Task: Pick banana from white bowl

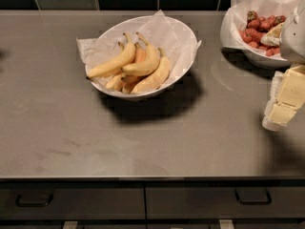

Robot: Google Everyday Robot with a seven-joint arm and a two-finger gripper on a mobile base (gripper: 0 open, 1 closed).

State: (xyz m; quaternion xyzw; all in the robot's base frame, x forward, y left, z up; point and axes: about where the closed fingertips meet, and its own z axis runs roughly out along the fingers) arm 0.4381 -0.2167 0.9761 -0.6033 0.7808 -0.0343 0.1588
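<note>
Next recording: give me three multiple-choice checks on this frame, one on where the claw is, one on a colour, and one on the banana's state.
1. Where is the claw relative to the white bowl?
A) directly above it
B) far to its right, apart from it
C) to its left

2. What colour is the fruit in the other bowl?
A) green
B) red
C) purple

3. Where is the banana?
A) lying in the white bowl
B) in the claw
C) in the other bowl

Key:
1 B, the claw hangs at the right edge of the view, over the counter.
2 B, the strawberries show red.
3 A, it rests among the other bananas.
</note>
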